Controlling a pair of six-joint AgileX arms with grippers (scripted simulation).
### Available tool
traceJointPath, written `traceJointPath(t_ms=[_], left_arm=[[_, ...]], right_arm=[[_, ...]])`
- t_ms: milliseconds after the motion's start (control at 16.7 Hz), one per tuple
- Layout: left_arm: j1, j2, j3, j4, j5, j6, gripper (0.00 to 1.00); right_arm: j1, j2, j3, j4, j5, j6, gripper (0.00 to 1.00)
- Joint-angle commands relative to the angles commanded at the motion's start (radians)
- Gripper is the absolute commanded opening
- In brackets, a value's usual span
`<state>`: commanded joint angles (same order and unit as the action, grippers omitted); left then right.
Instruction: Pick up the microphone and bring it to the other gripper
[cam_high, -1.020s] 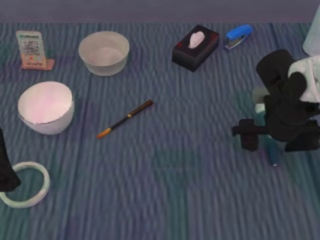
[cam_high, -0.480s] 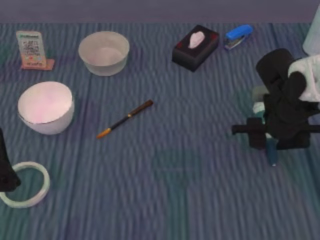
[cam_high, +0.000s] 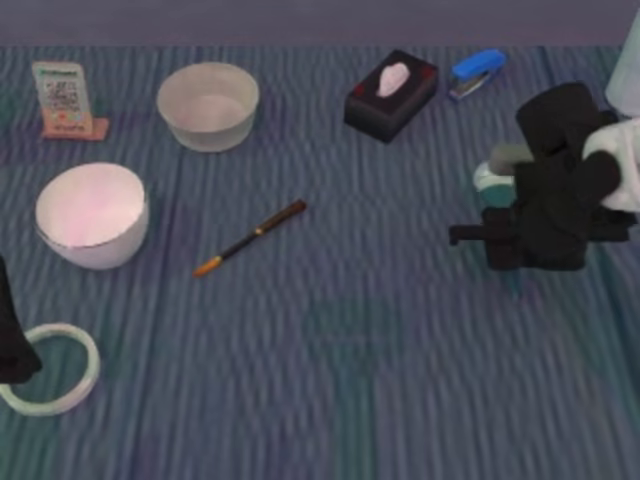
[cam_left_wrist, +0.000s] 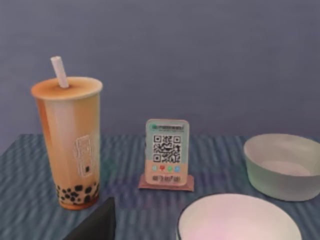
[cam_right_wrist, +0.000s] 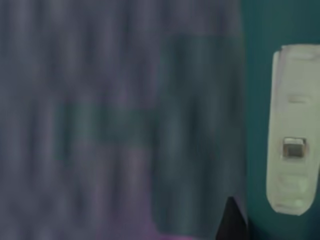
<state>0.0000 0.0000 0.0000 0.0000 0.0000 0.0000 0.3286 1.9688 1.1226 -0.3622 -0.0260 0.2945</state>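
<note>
The microphone (cam_high: 492, 181) hangs at the table's right, its pale head and a bit of teal showing beside my right gripper (cam_high: 528, 246), which covers the rest. In the right wrist view the teal handle (cam_right_wrist: 260, 100) with its white button strip (cam_right_wrist: 294, 130) fills the side of the picture, close against one black fingertip (cam_right_wrist: 233, 223). My right gripper is shut on the microphone. The other gripper, my left one (cam_high: 10, 345), is parked at the table's left edge, open, with one black finger (cam_left_wrist: 97, 225) in its wrist view.
An orange-tipped brush (cam_high: 250, 237) lies mid-table. Two bowls (cam_high: 208, 105) (cam_high: 92, 215), a QR stand (cam_high: 63, 100) and a white ring (cam_high: 50, 368) sit at the left. A tissue box (cam_high: 392, 93) and a blue stapler (cam_high: 477, 70) are at the back right. A bubble tea cup (cam_left_wrist: 70, 145) stands far left.
My right gripper has moved a little left and toward the back with the microphone. The teal handle that showed below the gripper no longer shows. The left arm has not moved.
</note>
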Motion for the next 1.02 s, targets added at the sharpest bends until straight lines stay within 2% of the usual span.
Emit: traceJointPath(t_ms=[240, 720, 900, 1020], left_arm=[[0.0, 0.0, 0.0, 0.0, 0.0, 0.0, 1.0], [0.0, 0.0, 0.0, 0.0, 0.0, 0.0, 1.0], [0.0, 0.0, 0.0, 0.0, 0.0, 0.0, 1.0], [0.0, 0.0, 0.0, 0.0, 0.0, 0.0, 1.0]], right_arm=[[-0.003, -0.062, -0.083, 0.297, -0.108, -0.065, 0.0], [-0.013, -0.238, -0.284, 1.01, -0.347, -0.213, 0.0], [-0.017, -0.309, -0.332, 1.165, -0.406, -0.256, 0.0], [-0.019, -0.336, -0.348, 1.216, -0.428, -0.273, 0.0]])
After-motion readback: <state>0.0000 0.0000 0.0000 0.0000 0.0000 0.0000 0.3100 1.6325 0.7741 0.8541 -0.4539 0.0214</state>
